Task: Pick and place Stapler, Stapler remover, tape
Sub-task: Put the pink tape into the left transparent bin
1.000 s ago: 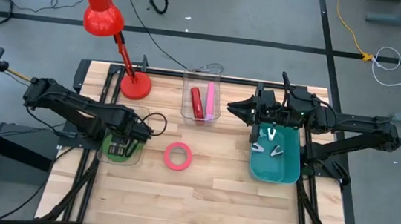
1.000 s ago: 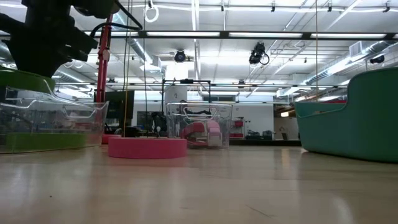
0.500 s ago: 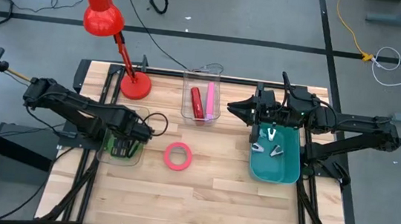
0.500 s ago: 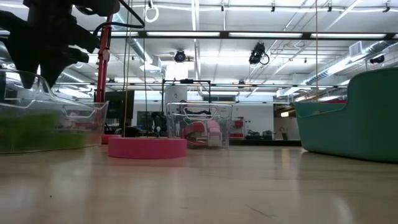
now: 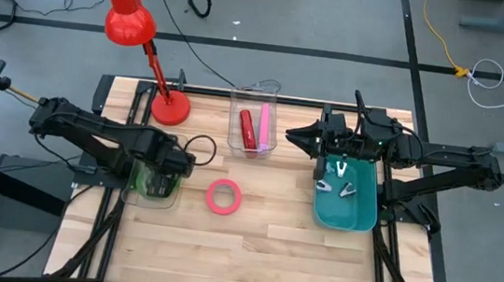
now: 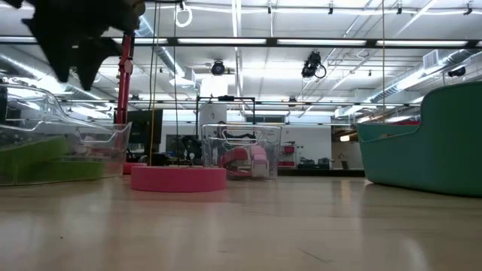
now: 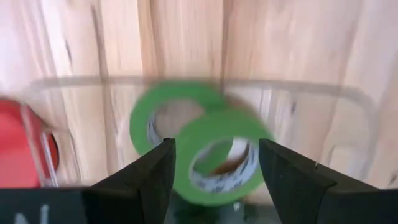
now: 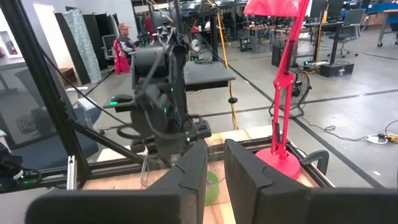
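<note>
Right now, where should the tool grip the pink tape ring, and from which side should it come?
Probably from straight above: the pink tape ring lies flat on the bare table, hole upward. Put one finger in the hole and one outside, pinching the band. Nothing stands close around it.

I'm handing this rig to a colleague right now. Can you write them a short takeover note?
Left gripper: open, empty, above the clear bin at the table's left.
Right gripper: nearly closed, empty, waiting over the teal bin.
Done: two green tape rolls lie in the left bin; red and pink items, probably staplers, in the middle clear bin; metal pieces in the teal bin.
Left: pink-red tape roll, on the table.
</note>
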Robot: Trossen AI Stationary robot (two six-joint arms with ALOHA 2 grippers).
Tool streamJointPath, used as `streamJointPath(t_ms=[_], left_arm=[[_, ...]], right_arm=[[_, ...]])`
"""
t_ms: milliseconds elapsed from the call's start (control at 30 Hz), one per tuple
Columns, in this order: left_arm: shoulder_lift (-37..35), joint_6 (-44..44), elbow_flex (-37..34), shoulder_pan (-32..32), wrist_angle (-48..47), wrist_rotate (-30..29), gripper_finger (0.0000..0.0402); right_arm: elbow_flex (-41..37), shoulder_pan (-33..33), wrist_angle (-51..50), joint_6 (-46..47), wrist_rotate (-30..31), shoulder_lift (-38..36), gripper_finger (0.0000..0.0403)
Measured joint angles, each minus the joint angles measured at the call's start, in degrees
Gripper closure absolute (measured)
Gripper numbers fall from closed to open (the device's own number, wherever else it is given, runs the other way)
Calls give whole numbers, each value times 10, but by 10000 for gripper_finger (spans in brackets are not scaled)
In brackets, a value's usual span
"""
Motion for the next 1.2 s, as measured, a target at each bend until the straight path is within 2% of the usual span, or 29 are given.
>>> streamJointPath(t_ms=[200,433,633,1200], left_arm=[[0,4,59,0,88,-4,174],[7,92,65,-6,232,3,174],[42,139,64,-18,269,7,174],[227,142,64,-63,339,18,174]], right_arm=[[0,0,0,0,0,0,346],[0,0,0,0,0,0,346],[0,0,0,0,0,0,346],[0,0,-7,-8,-2,0,346]])
